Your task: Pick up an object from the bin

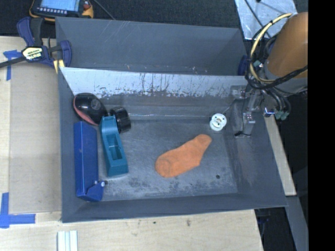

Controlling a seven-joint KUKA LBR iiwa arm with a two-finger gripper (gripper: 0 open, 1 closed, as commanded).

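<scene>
My gripper [245, 123] hangs over the bin's right side, close to the right wall, with nothing seen in it. Just to its left, near the back wall, lies a small white round disc [218, 121]. An orange, sock-shaped soft thing [182, 156] lies flat on the floor at the middle right, below and to the left of the gripper.
Along the left wall stands a long dark-blue box [86, 158], and beside it a lighter blue dispenser-like block [113, 146]. A black and red rounded thing [86, 107] and a black cap [120, 118] sit in the back left corner. The arm enters from the right.
</scene>
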